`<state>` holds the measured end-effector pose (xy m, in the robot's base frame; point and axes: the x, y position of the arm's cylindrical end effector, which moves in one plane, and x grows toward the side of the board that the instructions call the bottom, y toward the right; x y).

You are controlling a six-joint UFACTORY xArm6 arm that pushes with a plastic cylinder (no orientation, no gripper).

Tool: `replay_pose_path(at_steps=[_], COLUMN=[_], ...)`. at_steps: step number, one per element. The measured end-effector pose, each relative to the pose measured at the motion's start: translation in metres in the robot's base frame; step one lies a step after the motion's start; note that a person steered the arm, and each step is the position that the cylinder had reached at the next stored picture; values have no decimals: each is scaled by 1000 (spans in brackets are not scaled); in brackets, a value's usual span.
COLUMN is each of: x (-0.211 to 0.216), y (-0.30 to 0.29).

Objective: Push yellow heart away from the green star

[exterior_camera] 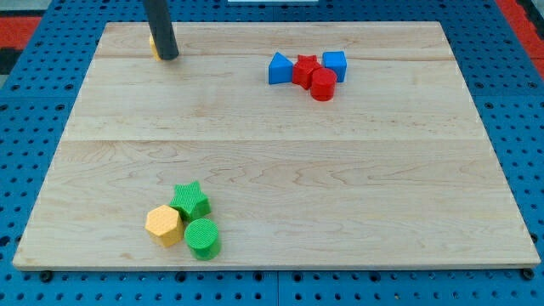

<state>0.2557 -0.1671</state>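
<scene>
My tip [168,57] rests on the board near the view's top left. A sliver of a yellow block [153,45] shows just left of the rod, touching it or nearly so; the rod hides most of it, so I cannot make out its shape. The green star [190,201] lies far away, near the view's bottom left. It touches a yellow hexagon [163,225] on its lower left and a green cylinder [202,239] below it.
A cluster sits at the view's top, right of centre: a blue triangle [280,69], a red block [306,70], a blue cube [335,64] and a red cylinder [323,85]. The wooden board [280,161] lies on a blue pegboard.
</scene>
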Motion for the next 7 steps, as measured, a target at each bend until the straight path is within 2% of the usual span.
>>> replay_pose_path(at_steps=[2,3,5,7], x=[-56,-64,-45,-47], y=[21,14,-26,-2])
